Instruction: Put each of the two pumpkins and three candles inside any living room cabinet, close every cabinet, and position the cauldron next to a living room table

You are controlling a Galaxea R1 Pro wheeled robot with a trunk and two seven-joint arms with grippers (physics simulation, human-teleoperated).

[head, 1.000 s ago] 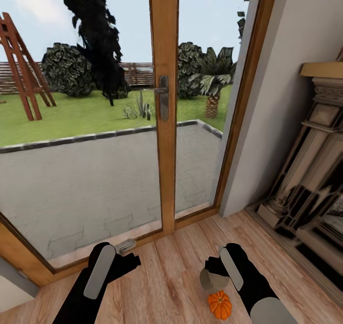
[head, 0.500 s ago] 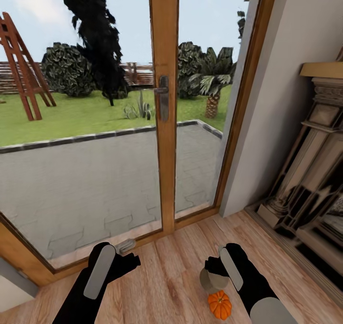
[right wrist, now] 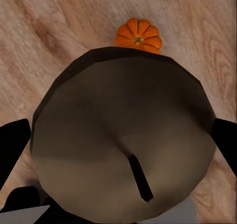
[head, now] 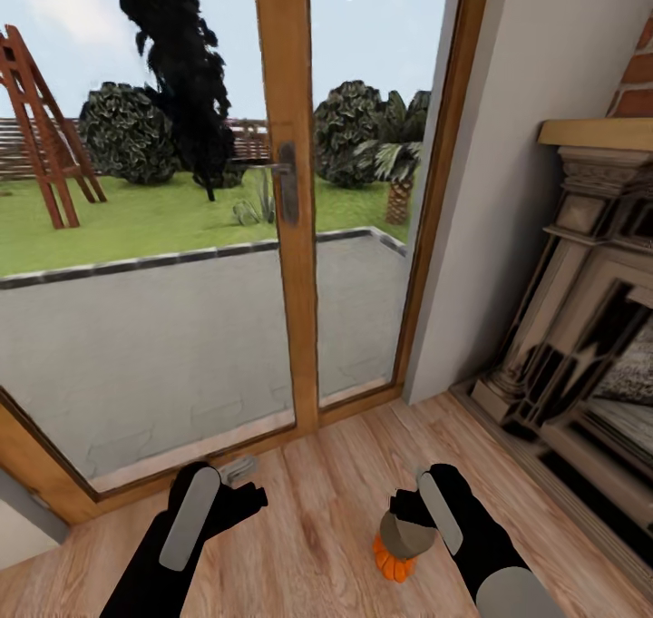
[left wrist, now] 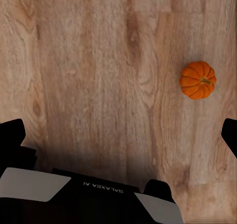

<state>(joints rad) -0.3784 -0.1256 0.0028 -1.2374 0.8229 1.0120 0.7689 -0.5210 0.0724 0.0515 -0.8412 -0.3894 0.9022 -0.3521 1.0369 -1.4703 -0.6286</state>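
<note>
The task looks barely begun: the right claw [head: 410,523] pinches one candle [head: 405,536] above the wooden floor [head: 317,527] by the glass door [head: 281,201], a pumpkin [left wrist: 198,80] lies below it, and the left claw [head: 238,491] is spread, holding nothing.

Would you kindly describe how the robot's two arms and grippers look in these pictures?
Both arms are matt black with rounded casings, each carrying an elongated light-grey panel along the forearm. The left gripper and the right gripper are black too, with blocky fingers. In the left wrist view, small white lettering, upside down, runs across the black housing between two grey panels. No cables show.
</note>
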